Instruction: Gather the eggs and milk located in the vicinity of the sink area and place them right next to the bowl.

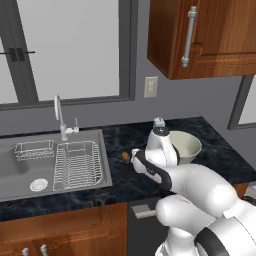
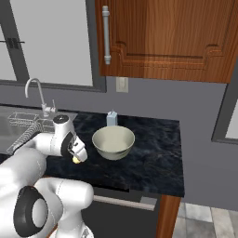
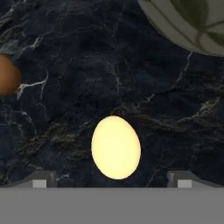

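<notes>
My pincer [image 3: 112,180] hangs with jaws apart, straddling the cream egg [image 3: 116,147]; I should descend centred, close gently, avoiding the bowl [image 3: 188,22].

The brown egg [image 3: 6,74] and the bowl [image 3: 188,24] are cut off by hand view edges.
</notes>
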